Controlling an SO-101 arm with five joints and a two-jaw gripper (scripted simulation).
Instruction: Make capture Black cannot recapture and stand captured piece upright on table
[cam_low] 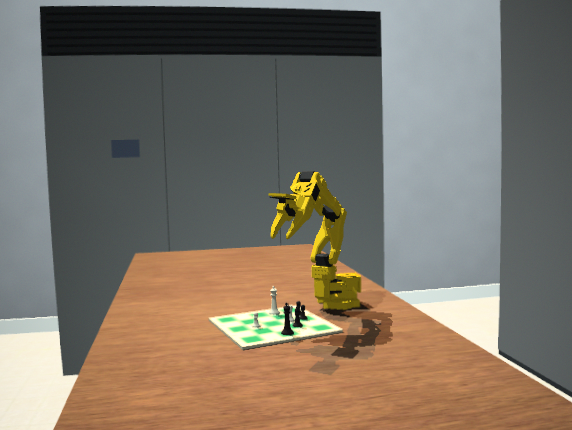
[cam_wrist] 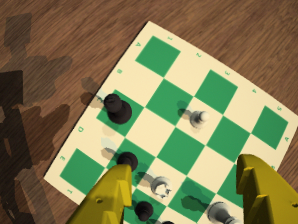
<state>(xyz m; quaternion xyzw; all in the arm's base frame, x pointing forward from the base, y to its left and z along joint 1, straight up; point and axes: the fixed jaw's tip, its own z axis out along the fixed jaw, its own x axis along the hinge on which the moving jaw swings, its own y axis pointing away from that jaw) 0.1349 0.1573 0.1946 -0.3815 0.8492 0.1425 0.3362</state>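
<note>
A green-and-white chessboard (cam_low: 275, 327) lies on the wooden table in front of the arm's base. On it stand a tall white piece (cam_low: 273, 300), a white pawn (cam_low: 256, 320), a tall black piece (cam_low: 287, 320) and three more black pieces (cam_low: 298, 314). My gripper (cam_low: 281, 235) hangs high above the far side of the board, pointing down, fingers apart and empty. In the wrist view the board (cam_wrist: 180, 143) lies below the two yellow fingers. It shows the tall black piece (cam_wrist: 117, 108), another black piece (cam_wrist: 127, 160), the white pawn (cam_wrist: 196, 117), a small white piece (cam_wrist: 158, 184), two black pawns (cam_wrist: 154, 220) and the tall white piece (cam_wrist: 222, 215).
The arm's yellow base (cam_low: 337, 290) stands just right of and behind the board. Grey cabinets stand behind the table and at the right edge.
</note>
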